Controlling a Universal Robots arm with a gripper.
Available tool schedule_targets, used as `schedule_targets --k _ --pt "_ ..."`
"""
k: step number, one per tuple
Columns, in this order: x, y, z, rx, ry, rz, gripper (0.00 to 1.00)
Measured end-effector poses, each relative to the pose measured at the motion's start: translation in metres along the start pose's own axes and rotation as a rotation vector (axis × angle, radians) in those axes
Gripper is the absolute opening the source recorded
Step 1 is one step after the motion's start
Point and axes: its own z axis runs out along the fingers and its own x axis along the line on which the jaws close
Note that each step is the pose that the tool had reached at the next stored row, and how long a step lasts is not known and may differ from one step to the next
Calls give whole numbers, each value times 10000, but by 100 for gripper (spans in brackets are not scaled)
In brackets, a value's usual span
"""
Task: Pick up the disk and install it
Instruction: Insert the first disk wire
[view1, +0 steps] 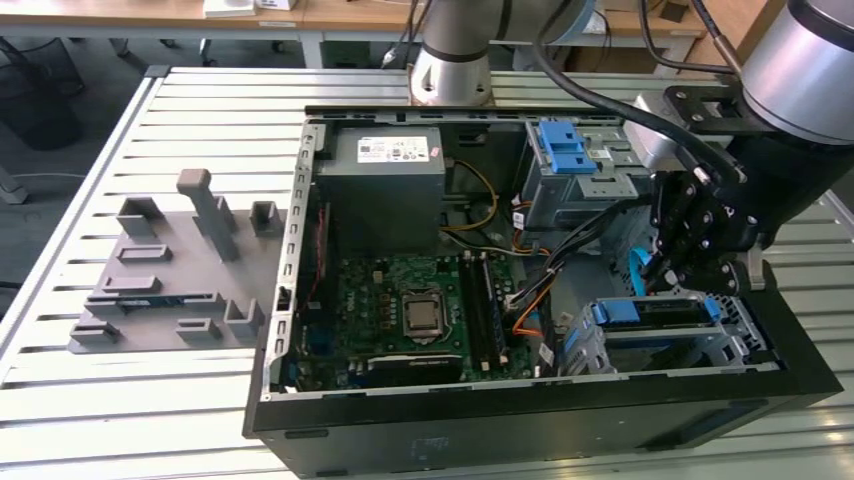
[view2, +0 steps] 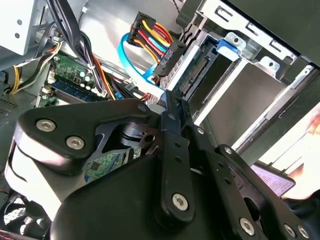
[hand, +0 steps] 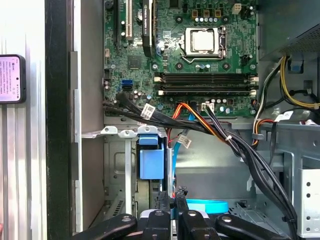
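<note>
The black metal pincer (view1: 694, 262) is seen lowered inside the open black computer case (view1: 534, 420), its fingers (hand: 172, 200) drawn together with nothing between them. Just below its tips, the flat silver hard drive with blue plastic carrier frame (view1: 654, 312) is seated in the grey metal drive cage (view1: 742, 350) at the case's front corner, a little apart from the pincer. Beside the cage, the green motherboard (view1: 400, 310) is laid flat. The case is carried by a slatted grey metal counter (view1: 80, 420).
</note>
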Motion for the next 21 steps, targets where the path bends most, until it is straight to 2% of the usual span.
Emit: schedule_targets --k 1,3,5,6,14,21 --pt "0 0 0 0 3 -1 16" --pt "0 -5 1 1 64 -2 16" --pt "0 -11 5 5 273 1 16" --pt "0 -14 15 6 318 2 16" --pt "5 -33 74 5 269 8 16" --pt "28 -37 80 4 264 8 16"
